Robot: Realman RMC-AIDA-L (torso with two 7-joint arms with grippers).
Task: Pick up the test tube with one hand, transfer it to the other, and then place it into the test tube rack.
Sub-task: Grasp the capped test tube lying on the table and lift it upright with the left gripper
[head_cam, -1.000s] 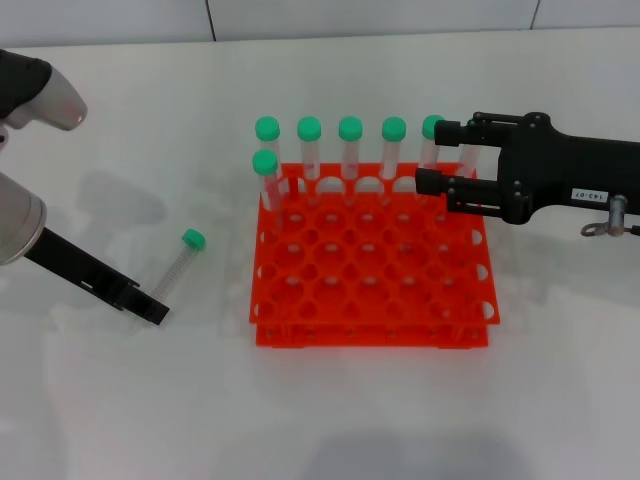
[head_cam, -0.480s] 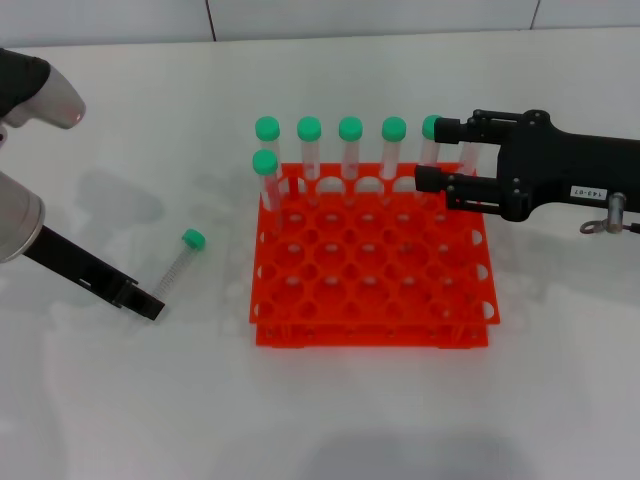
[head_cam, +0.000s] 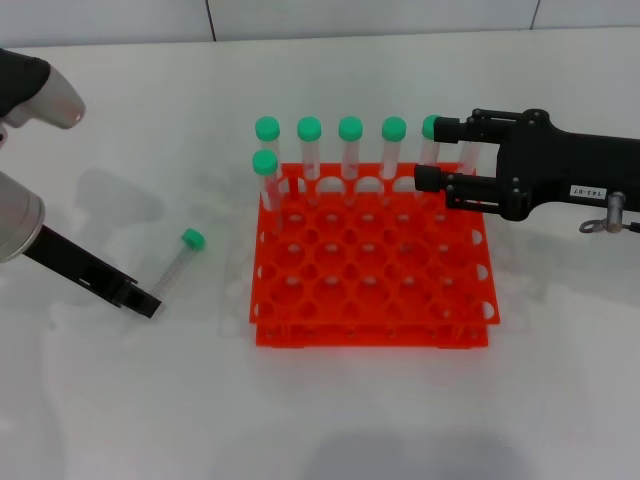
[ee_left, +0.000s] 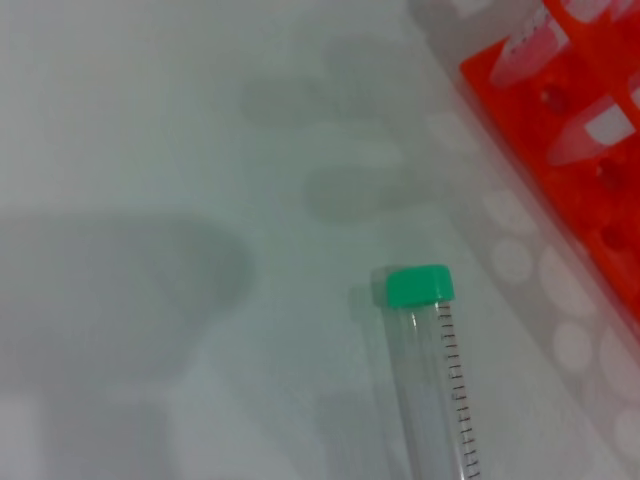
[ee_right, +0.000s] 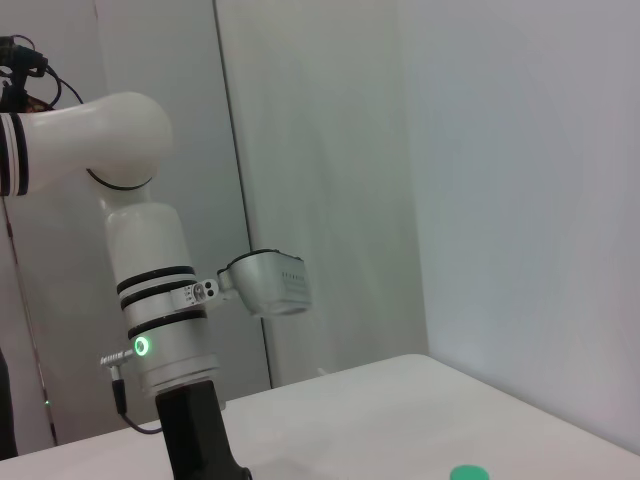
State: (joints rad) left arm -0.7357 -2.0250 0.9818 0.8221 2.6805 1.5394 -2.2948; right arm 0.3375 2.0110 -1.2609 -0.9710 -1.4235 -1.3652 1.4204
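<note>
- The test tube lay flat on the white table, well apart from the rack's nine o'clock side, its green cap pointing toward one o'clock and its clear body running down toward seven o'clock.
- It looked light, stiff and smooth: likely to roll or skid under a sideways push, and thin plastic that a hard squeeze could crack. The graduated clear body just below the cap, plain in the left wrist view, seemed the best place to take hold, leaving the lower length free for the handover.
- The left gripper sat low just beside the tube's bottom end, at its seven o'clock; whether its fingers were apart or together could not be told, and nothing was seen held.
- The test tube rack stood at table centre. Six tubes filled its twelve o'clock row and a seventh stood just in front at the row's nine o'clock end; the other holes looked empty.
- The right gripper hovered over the rack's one o'clock corner, fingers parted and empty, the last tube of the row partly behind them.
</note>
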